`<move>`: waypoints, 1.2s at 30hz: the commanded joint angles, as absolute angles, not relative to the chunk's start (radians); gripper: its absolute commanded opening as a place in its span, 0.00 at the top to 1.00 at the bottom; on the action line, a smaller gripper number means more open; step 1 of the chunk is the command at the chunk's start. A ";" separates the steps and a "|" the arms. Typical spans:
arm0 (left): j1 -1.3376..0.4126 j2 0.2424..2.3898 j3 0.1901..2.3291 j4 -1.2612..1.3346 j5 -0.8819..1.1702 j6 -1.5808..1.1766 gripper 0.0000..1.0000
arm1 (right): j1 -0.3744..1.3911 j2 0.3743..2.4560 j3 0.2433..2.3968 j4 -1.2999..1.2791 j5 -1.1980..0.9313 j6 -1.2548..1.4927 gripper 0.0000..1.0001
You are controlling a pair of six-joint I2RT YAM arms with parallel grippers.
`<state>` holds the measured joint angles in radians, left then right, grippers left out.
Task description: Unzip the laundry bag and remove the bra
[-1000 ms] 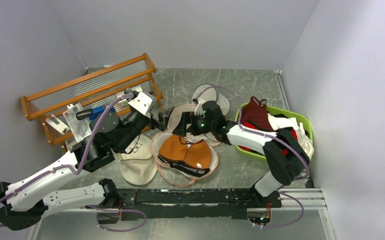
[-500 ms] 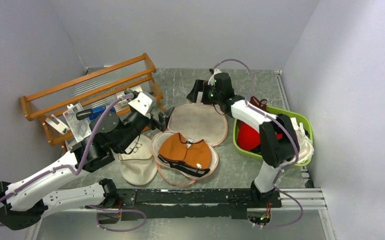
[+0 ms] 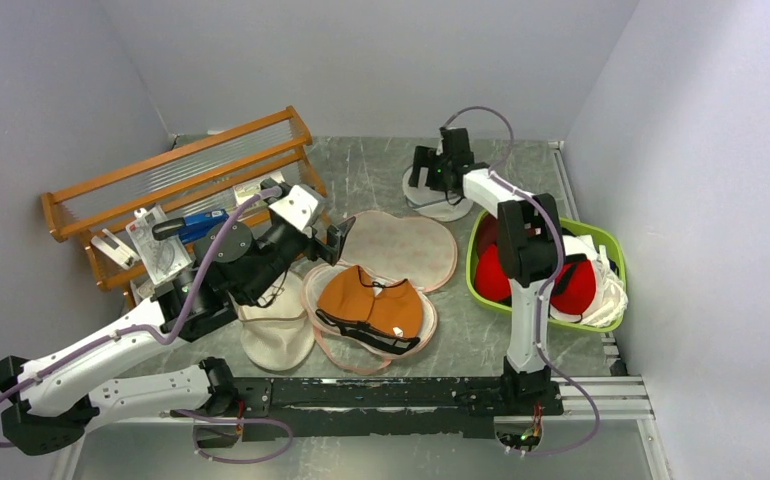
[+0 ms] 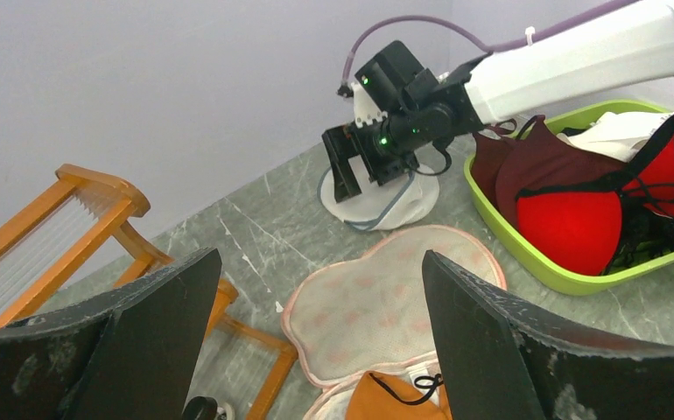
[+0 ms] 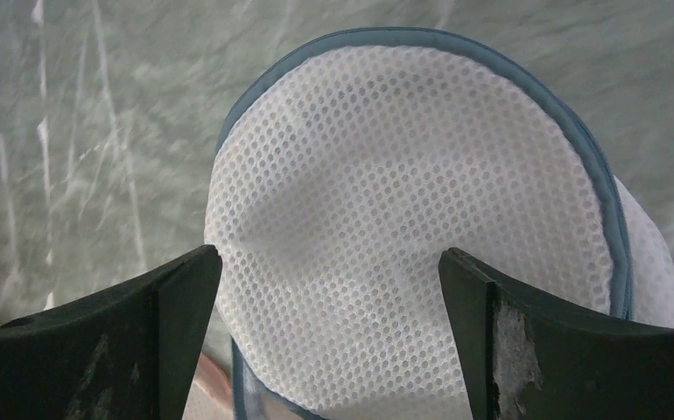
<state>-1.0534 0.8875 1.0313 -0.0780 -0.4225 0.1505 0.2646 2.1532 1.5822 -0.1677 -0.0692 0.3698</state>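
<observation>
The laundry bag (image 3: 398,250) lies unzipped and spread flat in two pink-rimmed halves in the middle of the table. On its near half rests the orange bra (image 3: 371,305) with black trim, uncovered. My left gripper (image 3: 333,240) hovers open at the bag's left edge, nothing between its fingers; its wrist view looks down on the bag's far half (image 4: 395,302) and a corner of the bra (image 4: 395,398). My right gripper (image 3: 431,170) stands open at the back, above the round white mesh pouch (image 5: 403,219), with its fingers straddling the pouch and not pinching it.
A green basket (image 3: 491,295) with red bras and a maroon garment stands at the right. A wooden rack (image 3: 181,170) occupies the back left. A cream mesh bag (image 3: 276,325) lies left of the laundry bag. The round pouch (image 3: 441,200) sits behind the laundry bag.
My right arm swung from over the laundry bag's far half to the back, ending above the round pouch. The far half now lies flat. My left gripper shifted slightly right.
</observation>
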 commanded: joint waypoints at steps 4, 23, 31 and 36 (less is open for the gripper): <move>-1.062 0.890 1.049 -0.073 -0.426 0.154 0.04 | 0.254 2.060 1.601 -0.210 -0.103 0.319 0.03; -1.071 0.861 1.058 -0.083 -0.432 0.151 0.05 | 0.581 1.392 0.806 -0.093 -0.244 0.296 0.21; -1.084 0.860 1.057 -0.082 -0.440 0.154 0.05 | 0.447 1.257 0.601 -0.030 -0.399 0.345 0.40; -1.089 0.871 1.057 -0.083 -0.442 0.156 0.05 | 0.444 1.307 0.561 0.077 -0.520 0.389 0.53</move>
